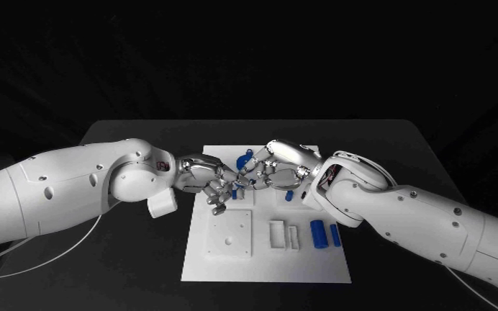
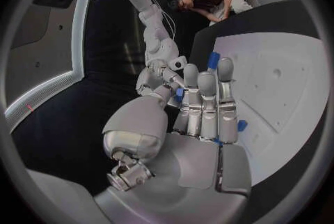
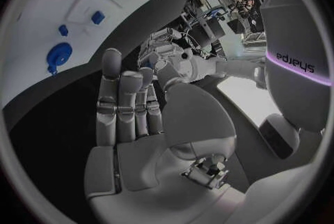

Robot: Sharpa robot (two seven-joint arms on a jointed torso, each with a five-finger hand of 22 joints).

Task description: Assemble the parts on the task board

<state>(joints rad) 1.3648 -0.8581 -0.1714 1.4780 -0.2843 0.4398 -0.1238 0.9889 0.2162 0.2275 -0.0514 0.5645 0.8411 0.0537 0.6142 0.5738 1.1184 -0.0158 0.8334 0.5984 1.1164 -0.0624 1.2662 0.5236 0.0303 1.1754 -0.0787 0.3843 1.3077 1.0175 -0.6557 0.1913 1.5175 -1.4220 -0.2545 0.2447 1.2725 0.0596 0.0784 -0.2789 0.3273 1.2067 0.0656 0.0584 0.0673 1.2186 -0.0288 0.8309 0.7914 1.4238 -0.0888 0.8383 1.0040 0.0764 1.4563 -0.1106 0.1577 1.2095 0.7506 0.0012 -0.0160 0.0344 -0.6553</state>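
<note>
The white task board (image 1: 265, 264) lies in the middle of the black table. Both hands meet fingertip to fingertip over its far half. My left hand (image 1: 208, 178) is part open, its fingers stretched out. My right hand (image 1: 278, 170) reaches in against it, fingers (image 3: 122, 101) extended; whether it grips anything is hidden where the hands meet. A round blue part (image 1: 246, 160) (image 3: 59, 57) sits on the board just beyond the hands. Two blue cylinders (image 1: 326, 234) lie side by side at the board's right.
A square white plate (image 1: 230, 234) and a white bracket (image 1: 278, 234) are on the board's near half. Small blue pieces (image 1: 288, 196) (image 3: 98, 16) rest on the board near the hands. Black table surface (image 1: 135, 268) surrounds the board.
</note>
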